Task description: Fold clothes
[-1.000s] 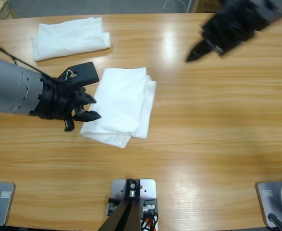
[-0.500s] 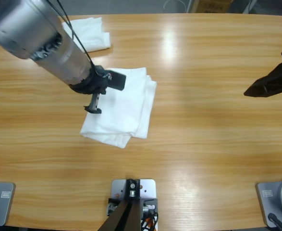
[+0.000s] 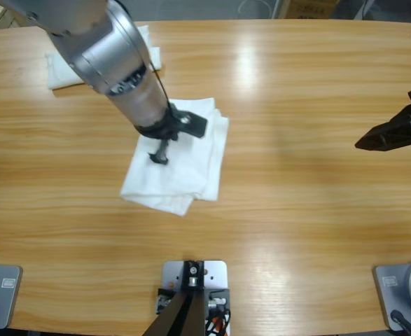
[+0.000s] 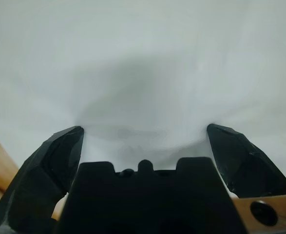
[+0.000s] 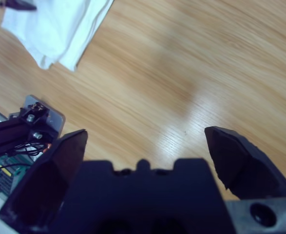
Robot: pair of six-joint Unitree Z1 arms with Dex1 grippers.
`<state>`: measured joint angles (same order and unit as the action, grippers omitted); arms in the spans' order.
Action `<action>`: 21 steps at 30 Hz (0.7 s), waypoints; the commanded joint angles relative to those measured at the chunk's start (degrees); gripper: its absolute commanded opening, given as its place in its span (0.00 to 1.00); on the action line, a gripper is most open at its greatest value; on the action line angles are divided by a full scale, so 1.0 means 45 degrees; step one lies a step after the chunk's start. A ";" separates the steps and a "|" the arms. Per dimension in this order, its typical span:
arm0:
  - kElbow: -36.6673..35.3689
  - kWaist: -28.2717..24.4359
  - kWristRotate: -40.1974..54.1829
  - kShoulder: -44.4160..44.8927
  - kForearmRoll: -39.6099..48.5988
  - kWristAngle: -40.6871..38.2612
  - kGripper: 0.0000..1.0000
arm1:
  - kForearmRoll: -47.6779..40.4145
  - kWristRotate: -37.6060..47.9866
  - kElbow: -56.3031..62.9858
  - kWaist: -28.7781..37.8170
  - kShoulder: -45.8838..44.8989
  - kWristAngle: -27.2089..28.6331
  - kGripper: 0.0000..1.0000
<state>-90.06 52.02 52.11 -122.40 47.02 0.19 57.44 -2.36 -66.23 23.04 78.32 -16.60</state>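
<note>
A folded white garment (image 3: 194, 164) lies a little left of the table's middle. My left arm reaches down from the upper left, and my left gripper (image 3: 160, 152) rests on the upper left part of that garment. In the left wrist view the white cloth (image 4: 143, 58) fills the picture and my left gripper (image 4: 143, 130) is open, with its jaws spread wide against the fabric. My right gripper (image 3: 370, 142) hovers at the right edge over bare wood, far from the clothes. It is open (image 5: 145, 134), with the folded garment (image 5: 60, 29) far off at the upper left of its view.
A second folded white garment (image 3: 59, 68) lies at the back left, mostly hidden under the left arm's silver body (image 3: 110, 52). Bare wooden tabletop (image 3: 296, 105) stretches between the middle garment and the right gripper.
The left arm swung from the left side to come down from the upper left, and its gripper moved right onto the garment. The right gripper moved from the upper right to the right edge.
</note>
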 commanded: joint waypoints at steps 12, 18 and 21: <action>-0.1959 0.1908 -0.2443 -0.2129 0.0165 -0.1838 0.99 | -0.0366 0.0453 0.0964 -0.0291 -0.0990 0.0309 1.00; -0.3498 0.0443 -0.4396 -0.0629 0.0196 -0.1483 0.99 | -0.0628 0.0566 0.1202 -0.0295 -0.1115 0.0192 1.00; -0.3576 -0.1522 -0.5947 0.1274 0.0294 -0.1584 0.99 | -0.1058 0.0898 0.1628 -0.0287 -0.1017 0.0344 1.00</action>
<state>-104.58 57.63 35.20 -127.19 47.19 -6.94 55.47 -0.37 -62.84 22.26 73.97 -16.01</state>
